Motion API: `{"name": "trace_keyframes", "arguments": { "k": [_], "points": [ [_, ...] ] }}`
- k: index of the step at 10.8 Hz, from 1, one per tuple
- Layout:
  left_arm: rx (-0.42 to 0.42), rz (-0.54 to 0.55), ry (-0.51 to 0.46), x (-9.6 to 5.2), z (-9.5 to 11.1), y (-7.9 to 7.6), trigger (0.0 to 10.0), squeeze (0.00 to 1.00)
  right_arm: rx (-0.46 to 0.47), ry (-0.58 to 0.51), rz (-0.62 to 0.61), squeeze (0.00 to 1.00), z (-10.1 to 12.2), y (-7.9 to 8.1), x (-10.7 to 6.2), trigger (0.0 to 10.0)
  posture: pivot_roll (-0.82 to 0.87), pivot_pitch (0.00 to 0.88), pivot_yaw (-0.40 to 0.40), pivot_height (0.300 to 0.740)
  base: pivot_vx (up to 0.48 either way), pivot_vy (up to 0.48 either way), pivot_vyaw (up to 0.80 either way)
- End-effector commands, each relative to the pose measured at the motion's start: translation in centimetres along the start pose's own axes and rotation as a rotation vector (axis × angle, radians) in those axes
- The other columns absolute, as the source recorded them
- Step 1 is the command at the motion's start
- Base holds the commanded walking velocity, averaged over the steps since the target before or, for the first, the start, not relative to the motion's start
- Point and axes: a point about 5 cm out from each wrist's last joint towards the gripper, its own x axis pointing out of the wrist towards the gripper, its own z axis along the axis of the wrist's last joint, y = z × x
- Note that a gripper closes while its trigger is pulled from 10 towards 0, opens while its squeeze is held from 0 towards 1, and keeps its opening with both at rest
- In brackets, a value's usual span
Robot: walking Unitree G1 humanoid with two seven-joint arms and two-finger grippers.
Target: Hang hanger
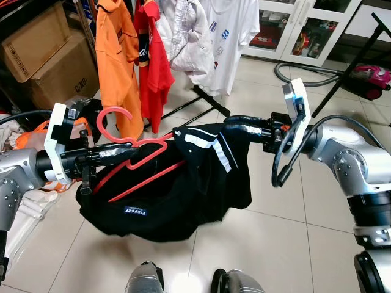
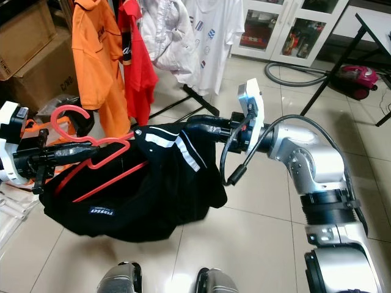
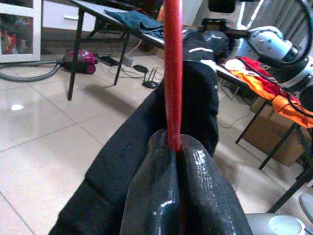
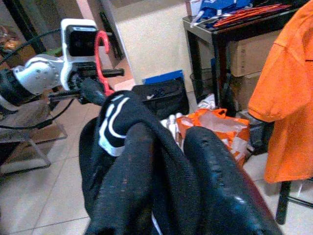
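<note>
A red plastic hanger (image 1: 131,155) lies roughly level in front of me, its hook (image 1: 109,116) curling up at the left. My left gripper (image 1: 122,152) is shut on the hanger near its neck; the wrist view shows the red bar (image 3: 172,73) pinched between the fingers (image 3: 161,196). A black garment with white stripes (image 1: 195,177) is draped over the hanger and sags below it. My right gripper (image 1: 235,125) is shut on the garment's upper right edge, its fingers (image 4: 146,176) wrapped in black cloth (image 4: 112,117).
A clothes rack behind holds an orange shirt (image 1: 119,55), a red shirt (image 1: 153,55) and white shirts (image 1: 214,30). Its black base bar (image 1: 208,101) lies on the tiled floor. Cardboard boxes (image 1: 49,55) stand far left; a vacuum (image 1: 376,79) and black table legs far right.
</note>
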Motion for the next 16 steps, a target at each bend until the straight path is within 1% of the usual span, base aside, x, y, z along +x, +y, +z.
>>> {"name": "trace_keyframes", "arguments": {
  "k": [1, 4, 5, 7, 8, 9, 10, 11, 12, 13, 14, 15, 16],
  "points": [
    [0.020, -0.022, -0.015, 0.2, 0.4, -0.4, 0.0, 0.00, -0.042, -0.015, -0.047, 1.00, 0.6, -0.5, 0.0, 10.0, 0.03, 0.134, -0.006, 0.740, 0.000, 0.000, 0.00],
    [0.017, -0.023, -0.016, 0.4, 0.3, -0.6, 0.0, 0.00, -0.084, -0.075, -0.277, 1.00, 1.0, -3.0, 0.0, 10.0, 0.03, 0.137, -0.006, 0.740, 0.000, 0.000, 0.00],
    [0.016, -0.025, -0.013, 0.4, 0.3, -0.7, 0.0, 0.00, -0.100, -0.112, -0.403, 1.00, 1.2, -4.2, -0.3, 10.0, 0.03, 0.140, -0.008, 0.740, 0.000, 0.000, 0.00],
    [0.015, -0.027, -0.009, 0.5, 0.2, -0.8, 0.0, 0.00, -0.138, -0.094, -0.506, 1.00, 0.7, -5.0, -0.5, 10.0, 0.03, 0.142, -0.008, 0.740, 0.000, 0.000, 0.00],
    [0.015, -0.026, -0.010, 0.5, 0.2, -0.8, 0.0, 0.00, -0.181, -0.058, -0.597, 1.00, 0.3, -5.8, -0.9, 10.0, 0.03, 0.145, -0.007, 0.740, 0.000, 0.000, 0.00],
    [0.016, -0.002, -0.024, 0.7, 0.2, -0.7, 0.0, 0.00, -0.206, -0.113, -0.685, 0.00, 0.9, -6.2, -1.1, 10.0, 0.03, 0.149, -0.008, 0.740, 0.000, 0.000, 0.00],
    [0.014, 0.079, -0.054, 0.8, 0.2, -0.1, 0.0, 0.00, -0.208, -0.218, -0.805, 0.00, 1.8, -6.6, -1.5, 10.0, 0.03, 0.150, -0.007, 0.740, 0.000, 0.000, 0.00],
    [0.008, 0.166, -0.066, 0.8, -0.1, 0.8, 0.0, 0.00, -0.207, -0.253, -0.865, 0.00, 1.8, -6.8, -1.7, 10.0, 0.03, 0.150, -0.006, 0.740, 0.000, 0.000, 0.00],
    [0.003, 0.243, -0.077, 0.8, -0.3, 1.5, 0.0, 0.00, -0.196, -0.268, -0.912, 0.00, 1.3, -6.9, -1.9, 10.0, 0.03, 0.151, -0.005, 0.740, 0.000, 0.000, 0.00],
    [-0.021, 0.421, -0.112, 1.3, -0.5, 2.9, 0.0, 0.00, -0.155, -0.274, -0.968, 0.00, -0.2, -6.8, -1.8, 10.0, 0.03, 0.147, -0.004, 0.740, 0.000, 0.000, 0.00],
    [-0.049, 0.523, -0.113, 1.9, -0.9, 3.6, 0.0, 0.00, -0.137, -0.251, -0.977, 0.00, -1.6, -6.4, -1.1, 10.0, 0.03, 0.144, -0.005, 0.740, 0.000, 0.000, 0.00],
    [-0.080, 0.598, -0.125, 2.1, -1.0, 4.2, 0.0, 0.00, -0.138, -0.226, -0.967, 0.00, -2.4, -6.0, -0.6, 10.0, 0.03, 0.144, -0.006, 0.740, 0.000, 0.000, 0.00],
    [-0.171, 0.787, -0.187, 2.4, -0.9, 5.7, 0.0, 0.00, -0.079, -0.179, -0.915, 0.00, -4.8, -5.0, 0.4, 10.0, 0.04, 0.136, -0.009, 0.740, 0.000, 0.000, 0.00]
  ]
}}
